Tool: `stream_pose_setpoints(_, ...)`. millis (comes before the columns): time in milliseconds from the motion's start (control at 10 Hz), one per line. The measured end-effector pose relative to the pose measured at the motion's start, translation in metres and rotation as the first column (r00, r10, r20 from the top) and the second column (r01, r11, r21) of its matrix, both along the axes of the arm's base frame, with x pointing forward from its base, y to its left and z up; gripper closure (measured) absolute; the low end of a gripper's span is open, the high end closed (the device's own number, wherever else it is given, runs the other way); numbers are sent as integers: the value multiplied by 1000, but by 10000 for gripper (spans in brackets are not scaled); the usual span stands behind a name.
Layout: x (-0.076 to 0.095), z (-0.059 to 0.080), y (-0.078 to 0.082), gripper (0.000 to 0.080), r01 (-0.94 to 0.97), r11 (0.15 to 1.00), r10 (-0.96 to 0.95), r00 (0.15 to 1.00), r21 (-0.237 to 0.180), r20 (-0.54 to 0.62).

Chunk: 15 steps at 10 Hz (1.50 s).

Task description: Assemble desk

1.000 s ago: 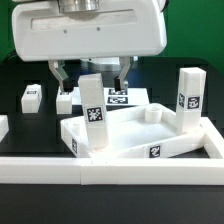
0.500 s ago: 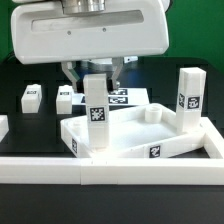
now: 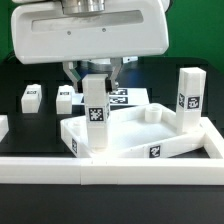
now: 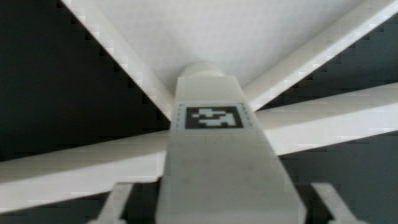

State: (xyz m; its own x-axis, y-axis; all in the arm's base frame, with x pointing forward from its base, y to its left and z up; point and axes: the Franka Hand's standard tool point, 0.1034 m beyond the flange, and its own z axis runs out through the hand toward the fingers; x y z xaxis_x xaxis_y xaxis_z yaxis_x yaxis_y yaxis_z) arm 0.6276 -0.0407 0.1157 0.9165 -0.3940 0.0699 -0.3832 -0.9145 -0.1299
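desk tabletop (image 3: 126, 128) lies rim up on the black table, just behind the front rail (image 3: 110, 172). leg (image 3: 94, 118) stands upright in its corner at the exterior view's left, the gripper (image 3: 92, 74) pinching its top. second leg (image 3: 188, 98) stands upright at the right corner. third leg (image 3: 30, 95) and fourth leg (image 3: 65, 98) lie loose beyond.

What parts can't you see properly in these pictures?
1. Exterior view: the gripper has its fingertips beside the upright leg. They are small, but they pinch it.
2. Exterior view: the marker board is partly hidden behind that leg and the gripper.
3. Wrist view: the picture is blurry and the leg runs up its middle, hiding whatever is under its far end.
4. Exterior view: the arm is cut off by the top edge.
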Motion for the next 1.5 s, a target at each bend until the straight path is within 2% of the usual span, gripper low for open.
stream_pose_setpoints(200, 0, 0, -2, 512, 199, 980, -199, 980, 30, -17)
stream_pose_setpoints(400, -1, -1, -2, 512, 412, 909, -410, 911, 57, -47)
stream_pose_setpoints(600, -1, -1, -1, 512, 587, 807, -582, 809, 66, -80)
stream_pose_setpoints(800, -2, -2, 8, 512, 754, 653, -745, 656, 67, -122)
stream_pose_setpoints(1100, -2, -2, 9, 512, 861, 504, -848, 507, 63, -153)
stream_pose_setpoints(1300, -2, -3, 10, 506, 864, 499, -851, 503, 62, -155)
stream_pose_setpoints(1400, -2, -3, 10, 300, 852, 521, -839, 523, 61, -150)
stream_pose_setpoints(1500, -3, -3, 11, 184, 816, 575, -804, 577, 58, -145)
